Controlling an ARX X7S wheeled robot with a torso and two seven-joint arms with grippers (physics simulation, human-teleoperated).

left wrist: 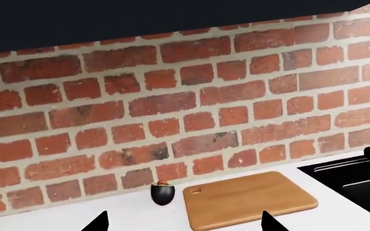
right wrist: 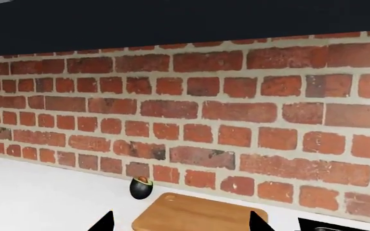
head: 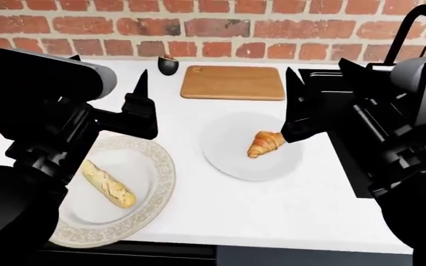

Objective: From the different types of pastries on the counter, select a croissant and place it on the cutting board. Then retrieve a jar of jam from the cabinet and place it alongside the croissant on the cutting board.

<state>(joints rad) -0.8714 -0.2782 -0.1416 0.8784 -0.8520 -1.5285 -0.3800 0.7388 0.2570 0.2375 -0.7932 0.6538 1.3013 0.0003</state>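
both arms hang over the counter (head: 221, 210) and nothing is picked up yet. the croissant (head: 264, 143) sits on the plain white plate (head: 228, 155), just to the left of the right gripper (head: 293, 105) and a touch nearer the robot than its fingertips, below them on the plate. its long axis runs on a diagonal, one horn pointing up toward the gripper, the other down toward the robot's left. the right gripper's jaws look parted, two dark tips set wide in the wrist view, with nothing between them.

the left gripper (head: 140, 100) is well apart from the croissant, out past the plate's far rim. it hovers instead above the patterned plate (head: 157, 183), where the baguette (head: 107, 183) lies, the wrong pastry. its jaws also show spread and empty.

so the right arm is clearly the nearer one. my read: it needs to drop and shift left over the croissant, turning the wrist to close across the narrow middle.

the cutting board (head: 232, 82) waits bare, beyond both grippers by the brick wall (head: 221, 25), the halved avocado (head: 168, 64) just beside it. no jam jar in sight.
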